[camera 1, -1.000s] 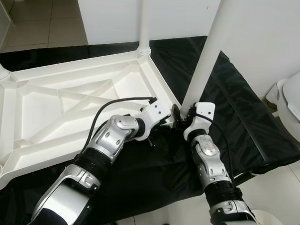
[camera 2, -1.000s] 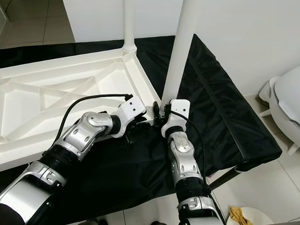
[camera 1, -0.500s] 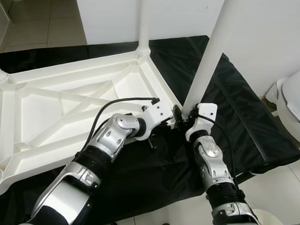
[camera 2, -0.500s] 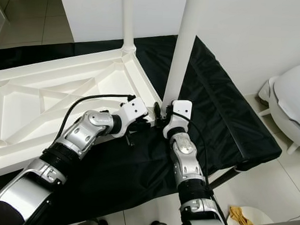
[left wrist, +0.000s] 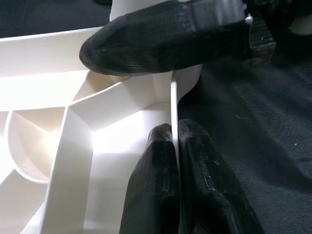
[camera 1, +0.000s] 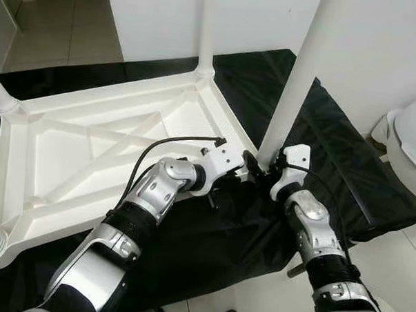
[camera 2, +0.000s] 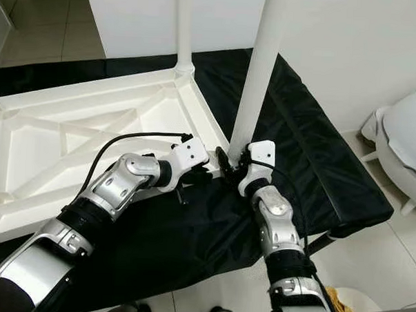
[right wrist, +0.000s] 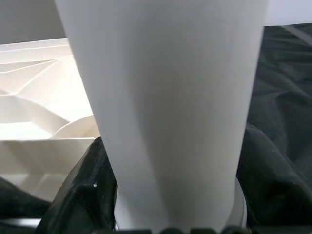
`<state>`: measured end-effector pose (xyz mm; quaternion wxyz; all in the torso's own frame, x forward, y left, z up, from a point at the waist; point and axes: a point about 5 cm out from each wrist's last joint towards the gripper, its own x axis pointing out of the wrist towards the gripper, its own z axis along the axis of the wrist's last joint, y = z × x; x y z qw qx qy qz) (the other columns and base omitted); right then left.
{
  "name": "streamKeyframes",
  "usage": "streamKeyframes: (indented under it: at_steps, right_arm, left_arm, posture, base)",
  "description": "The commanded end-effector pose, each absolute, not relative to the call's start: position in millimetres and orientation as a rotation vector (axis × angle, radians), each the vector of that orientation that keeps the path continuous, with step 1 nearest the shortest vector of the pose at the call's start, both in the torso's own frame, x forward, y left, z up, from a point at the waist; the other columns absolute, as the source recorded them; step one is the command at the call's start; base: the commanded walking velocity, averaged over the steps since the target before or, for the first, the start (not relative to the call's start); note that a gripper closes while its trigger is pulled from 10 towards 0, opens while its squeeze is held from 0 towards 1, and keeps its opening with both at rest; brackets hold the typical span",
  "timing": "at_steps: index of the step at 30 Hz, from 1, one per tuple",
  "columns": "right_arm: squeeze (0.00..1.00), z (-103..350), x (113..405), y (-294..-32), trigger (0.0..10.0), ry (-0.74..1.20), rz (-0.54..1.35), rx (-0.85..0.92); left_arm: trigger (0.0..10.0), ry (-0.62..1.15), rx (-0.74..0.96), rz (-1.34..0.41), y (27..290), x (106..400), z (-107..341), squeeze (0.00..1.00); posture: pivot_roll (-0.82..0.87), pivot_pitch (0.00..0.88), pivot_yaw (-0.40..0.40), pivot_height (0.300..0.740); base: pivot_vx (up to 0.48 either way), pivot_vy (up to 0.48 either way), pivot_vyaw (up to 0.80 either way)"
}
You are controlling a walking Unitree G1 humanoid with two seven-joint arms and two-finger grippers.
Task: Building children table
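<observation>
Upturned white plastic children's table top [camera 1: 91,151], ribbed underside showing, lying on a black cloth-covered surface [camera 1: 359,169] over pale floor tiles. Three white tubular legs standing at its corners: one at the far corner [camera 1: 206,31], one at the far left corner [camera 1: 0,98], one tall white plastic leg [camera 1: 297,84] rising from the near right corner. Left gripper [camera 1: 240,172] at that near corner, fingers [left wrist: 161,161] pinched together on the thin rim of the table top. Right gripper [camera 1: 268,167] clamped around the base of the tall leg, just beside the left gripper. White rounded object [camera 1: 409,137] at far right, partly out of view.
</observation>
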<state>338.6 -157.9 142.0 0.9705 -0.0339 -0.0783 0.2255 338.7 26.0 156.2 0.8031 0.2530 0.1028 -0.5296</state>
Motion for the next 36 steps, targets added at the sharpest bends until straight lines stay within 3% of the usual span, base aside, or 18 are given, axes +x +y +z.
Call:
streamKeyframes:
  at_steps: [1, 6, 7, 8, 9, 10, 11, 20, 31, 36]
  right_arm:
    - [0.0, 148, 336, -157, 10.0, -0.213, 0.524, -0.098]
    - [0.0, 145, 338, -162, 10.0, -0.183, 0.567, -0.126]
    - [0.0, 145, 338, -163, 7.3, -0.178, 0.572, -0.123]
    - [0.0, 145, 338, -164, 7.3, -0.176, 0.573, -0.119]
    - [0.0, 144, 339, -165, 0.9, -0.166, 0.565, -0.104]
    - [0.0, 144, 339, -165, 0.9, -0.166, 0.565, -0.104]
    - [0.0, 144, 339, -165, 0.0, -0.158, 0.568, -0.097]
    - [0.0, 137, 337, -160, 0.0, -0.116, 0.516, -0.067]
    - [0.0, 125, 337, -150, 0.0, -0.011, 0.06, 0.013]
    - [0.0, 122, 334, -143, 0.0, 0.006, -0.022, 0.035]
  left_arm:
    - [10.0, 0.344, 0.575, -1.005, 52, 347, 135, 0.0]
    - [10.0, 0.341, 0.576, -1.002, 52, 348, 136, 0.0]
    - [10.0, 0.34, 0.576, -1.002, 52, 348, 136, 0.0]
    - [10.0, 0.34, 0.577, -1.002, 52, 348, 136, 0.0]
    - [10.0, 0.339, 0.578, -1.001, 52, 348, 136, 0.0]
    - [10.0, 0.339, 0.578, -1.001, 52, 348, 136, 0.0]
    - [10.0, 0.338, 0.579, -1.001, 52, 348, 137, 0.0]
    - [10.0, 0.336, 0.582, -1.001, 53, 347, 136, 0.0]
    - [10.0, 0.337, 0.582, -1.0, 53, 347, 135, 0.0]
    - [10.0, 0.337, 0.584, -1.0, 53, 347, 135, 0.0]
  posture:
    - [-0.07, 0.125, 0.037, 0.74]
    - [-0.07, 0.123, 0.037, 0.74]
    - [-0.07, 0.122, 0.036, 0.74]
    - [-0.07, 0.122, 0.036, 0.74]
    - [-0.07, 0.121, 0.034, 0.74]
    - [-0.07, 0.121, 0.034, 0.74]
    - [-0.07, 0.12, 0.033, 0.74]
    - [-0.07, 0.119, 0.026, 0.74]
    - [-0.07, 0.114, 0.017, 0.74]
    - [-0.07, 0.11, 0.014, 0.74]
  base:
    - [0.0, 0.0, 0.0]
    - [0.0, 0.0, 0.0]
    - [0.0, 0.0, 0.0]
    - [0.0, 0.0, 0.0]
    - [0.0, 0.0, 0.0]
    - [0.0, 0.0, 0.0]
    - [0.0, 0.0, 0.0]
    - [0.0, 0.0, 0.0]
    - [0.0, 0.0, 0.0]
    - [0.0, 0.0, 0.0]
